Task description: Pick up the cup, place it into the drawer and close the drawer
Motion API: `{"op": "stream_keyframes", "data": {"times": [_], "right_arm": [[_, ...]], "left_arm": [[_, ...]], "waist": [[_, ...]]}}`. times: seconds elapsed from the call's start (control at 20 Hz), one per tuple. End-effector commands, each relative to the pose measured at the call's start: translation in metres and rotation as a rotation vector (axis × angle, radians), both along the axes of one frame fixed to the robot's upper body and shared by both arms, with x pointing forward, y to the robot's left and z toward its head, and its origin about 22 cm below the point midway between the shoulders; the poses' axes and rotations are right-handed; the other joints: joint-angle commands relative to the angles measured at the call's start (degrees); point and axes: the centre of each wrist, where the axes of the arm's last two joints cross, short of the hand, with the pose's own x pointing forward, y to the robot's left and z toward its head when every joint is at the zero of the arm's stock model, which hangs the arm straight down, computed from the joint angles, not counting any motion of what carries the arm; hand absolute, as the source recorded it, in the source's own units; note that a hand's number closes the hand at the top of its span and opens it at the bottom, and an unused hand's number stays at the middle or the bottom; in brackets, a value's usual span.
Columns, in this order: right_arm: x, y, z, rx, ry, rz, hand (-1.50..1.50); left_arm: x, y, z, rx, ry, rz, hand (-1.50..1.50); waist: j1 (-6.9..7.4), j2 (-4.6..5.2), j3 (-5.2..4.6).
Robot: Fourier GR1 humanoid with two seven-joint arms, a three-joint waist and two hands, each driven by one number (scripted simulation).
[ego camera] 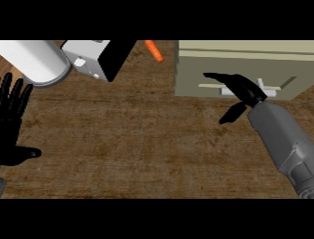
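A beige drawer cabinet [284, 65] stands at the upper right, its front face toward me with a pale bar handle [275, 87] across it. The drawer looks pushed in. My right hand [244, 88] lies against that front at the handle, fingers stretched out up and to the left, thumb hanging down; it holds nothing. No cup shows anywhere in view; if it is inside the drawer, it is hidden. My left hand [4, 130] rests open at the left edge, fingers pointing up.
A large white cylinder [39, 58] stands at the upper left. Beside it is a white and black box-shaped appliance [97, 58]. An orange carrot [154, 50] lies between the appliance and the cabinet. Brown counter [139, 140] stretches across the middle.
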Motion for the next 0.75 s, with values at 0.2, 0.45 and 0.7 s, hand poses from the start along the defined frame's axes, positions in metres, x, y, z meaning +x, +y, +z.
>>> {"op": "stream_keyframes", "data": {"times": [0.2,0.45,0.7], "right_arm": [[0.012,-0.005,0.007,-0.002,0.043,-0.093,-1.5],[0.022,-0.026,0.033,-0.001,0.029,-0.096,-1.5],[0.022,-0.038,0.036,-0.006,0.034,-0.091,-1.5]], "left_arm": [[0.001,0.002,0.006,0.01,0.014,-0.016,-1.5],[0.015,-0.008,0.004,0.019,-0.004,-0.022,-1.5],[0.01,-0.014,-0.001,0.034,-0.016,-0.035,-1.5]], "waist": [[2.24,1.74,0.54],[2.47,2.56,0.55],[2.46,2.25,0.56]]}}
